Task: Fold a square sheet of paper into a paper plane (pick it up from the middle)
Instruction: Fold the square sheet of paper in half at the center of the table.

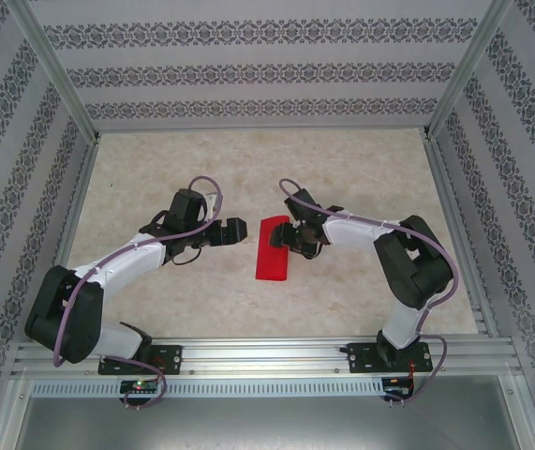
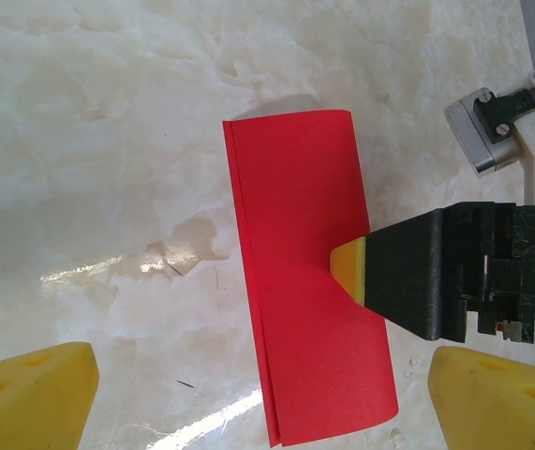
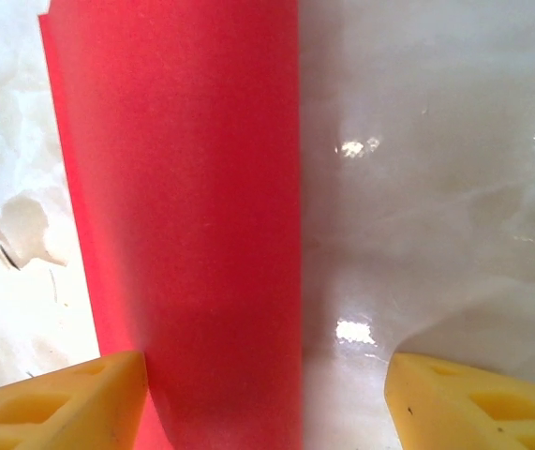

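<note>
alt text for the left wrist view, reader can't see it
A red sheet of paper, folded in half, lies flat on a pale marble table, two layers showing along its left edge. The right gripper reaches in from the right, one yellow-tipped finger over the paper's right edge. The left gripper's yellow fingertips sit wide apart at the bottom corners.

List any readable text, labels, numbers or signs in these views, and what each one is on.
No readable text in any view.
sheet of paper: plain red, unmarked.
wall panels: repeating ornamental pattern, no lettering.
small board at the left arm's base: too small to tell whether it carries any print.
</note>
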`<action>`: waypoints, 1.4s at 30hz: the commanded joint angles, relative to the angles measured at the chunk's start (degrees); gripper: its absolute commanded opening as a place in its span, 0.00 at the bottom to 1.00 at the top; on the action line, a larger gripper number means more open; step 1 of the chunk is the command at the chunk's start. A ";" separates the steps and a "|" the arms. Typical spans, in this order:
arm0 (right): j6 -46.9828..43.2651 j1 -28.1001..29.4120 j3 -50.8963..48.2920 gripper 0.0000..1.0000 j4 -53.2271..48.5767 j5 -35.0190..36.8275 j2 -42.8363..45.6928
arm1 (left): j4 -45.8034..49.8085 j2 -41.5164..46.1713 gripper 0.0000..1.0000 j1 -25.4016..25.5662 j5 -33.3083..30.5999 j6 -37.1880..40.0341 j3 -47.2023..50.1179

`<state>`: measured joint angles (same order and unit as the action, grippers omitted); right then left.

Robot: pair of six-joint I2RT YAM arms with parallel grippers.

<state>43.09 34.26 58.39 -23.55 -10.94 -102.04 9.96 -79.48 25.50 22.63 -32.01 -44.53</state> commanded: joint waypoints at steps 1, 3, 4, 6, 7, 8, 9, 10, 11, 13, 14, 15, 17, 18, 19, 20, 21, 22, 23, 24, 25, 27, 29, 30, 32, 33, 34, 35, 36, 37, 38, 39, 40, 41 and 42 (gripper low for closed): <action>-1.46 1.42 1.08 0.71 -3.54 3.38 -4.07 | -0.09 -0.04 0.92 0.89 0.27 -0.42 -0.73; -1.36 1.56 1.48 0.72 -4.13 3.79 -4.72 | -0.07 -0.14 0.92 0.87 0.34 -0.41 -1.01; -1.35 1.76 1.59 0.72 -4.30 3.82 -4.96 | -0.11 -0.15 0.92 0.86 0.30 -0.42 -1.03; -1.22 1.80 1.64 0.72 -4.80 4.35 -5.25 | -0.05 -0.15 0.92 0.83 0.32 -0.34 -1.10; -1.02 1.75 1.64 0.72 -4.88 4.47 -5.29 | 0.04 -0.17 0.92 0.89 0.33 -0.25 -1.24; -0.70 1.69 1.56 0.72 -5.01 4.83 -5.32 | 0.06 -0.15 0.92 0.86 0.36 -0.17 -1.23; -0.49 1.73 1.53 0.72 -5.01 5.13 -5.29 | 0.11 -0.17 0.92 0.87 0.46 -0.11 -1.11; -0.31 1.67 1.41 0.72 -5.01 5.29 -5.34 | 0.13 -0.11 0.91 0.92 0.56 -0.07 -1.09; -0.13 1.64 1.47 0.72 -5.15 5.31 -5.51 | 0.19 -0.15 0.91 0.89 0.53 -0.03 -1.00; 0.04 1.68 1.63 0.71 -5.43 5.40 -5.93 | 0.24 -0.15 0.89 0.92 0.58 -0.07 -0.98; 0.06 1.69 1.58 0.71 -5.63 5.70 -6.06 | 0.31 -0.30 0.88 0.91 0.72 -0.15 -0.99; 0.13 1.72 1.54 0.71 -5.55 5.90 -6.14 | 0.31 -0.37 0.87 0.95 0.81 -0.26 -0.93; 0.14 1.73 1.42 0.70 -5.69 6.01 -6.33 | 0.57 -0.71 0.84 0.95 0.76 -0.64 -1.15; 0.31 1.70 1.38 0.70 -5.93 6.33 -6.42 | 1.01 -1.04 0.82 0.89 0.68 -0.74 -1.40; 0.58 1.68 1.42 0.70 -6.06 6.61 -6.50 | 1.25 -1.46 0.80 0.94 0.89 -0.77 -1.67; 0.76 1.66 1.38 0.70 -5.97 6.71 -6.59 | 1.32 -1.85 0.78 0.87 1.25 -0.85 -1.92; 0.90 1.73 1.46 0.71 -5.90 6.49 -6.68 | 1.07 -2.25 0.77 0.96 1.61 -0.94 -1.96; 1.01 1.69 1.55 0.71 -5.87 6.46 -6.83 | 0.84 -2.44 0.77 0.98 1.92 -1.00 -2.03; 1.26 1.81 1.62 0.72 -5.93 6.53 -6.94 | 0.69 -2.55 0.77 1.10 1.83 -1.20 -1.93; 1.53 1.77 1.64 0.72 -5.94 6.56 -6.95 | 0.59 -2.52 0.77 1.13 1.74 -1.30 -1.88; 1.71 1.72 1.64 0.72 -5.82 6.50 -7.03 | 0.52 -2.60 0.77 1.17 1.69 -1.36 -1.96; 1.95 1.77 1.73 0.73 -5.81 6.39 -7.20 | 0.69 -2.71 0.77 1.18 1.57 -1.34 -2.04; 2.00 1.72 1.92 0.73 -5.89 6.37 -7.39 | 0.71 -2.71 0.77 1.14 1.53 -1.32 -1.96; 1.87 1.79 1.94 0.73 -5.89 6.38 -7.52 | 0.72 -2.78 0.77 1.18 1.59 -1.39 -1.90; 1.50 1.76 2.09 0.72 -6.11 6.18 -7.81 | 0.84 -2.81 0.76 1.24 1.74 -1.22 -1.92; 1.32 1.75 2.25 0.72 -6.43 6.11 -8.04 | 0.77 -2.93 0.75 1.24 1.88 -1.19 -1.94; 1.22 1.81 2.42 0.72 -6.87 6.34 -8.25 | 0.78 -2.98 0.74 1.24 1.94 -1.21 -1.90; 1.14 1.84 2.56 0.72 -7.33 6.70 -8.39 | 0.90 -3.11 0.74 1.31 1.97 -1.17 -2.02; 1.20 1.81 2.59 0.72 -7.54 6.98 -8.44 | 0.88 -3.21 0.73 1.31 1.98 -1.21 -2.04; 1.29 1.78 2.52 0.72 -7.65 7.14 -8.51 | 0.95 -3.42 0.72 1.42 1.98 -1.29 -2.14; 1.39 1.84 2.55 0.72 -7.74 7.25 -8.65 | 1.00 -3.65 0.70 1.54 2.00 -1.26 -2.24; 1.32 1.86 2.62 0.72 -7.74 7.33 -8.85 | 0.98 -3.96 0.69 1.72 2.05 -1.31 -2.39; 1.38 1.99 2.74 0.72 -7.97 7.50 -9.07 | 0.95 -4.25 0.67 1.88 2.07 -1.37 -2.49; 1.38 2.04 2.91 0.72 -8.33 7.89 -9.34 | 0.96 -4.67 0.64 2.08 2.08 -1.53 -2.75; 1.38 2.18 2.99 0.72 -8.44 8.12 -9.53 | 1.03 -5.26 0.60 2.27 2.23 -1.73 -2.90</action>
<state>44.21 35.97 63.77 -30.13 -5.98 -105.80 10.37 -83.61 26.65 23.75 -33.45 -45.52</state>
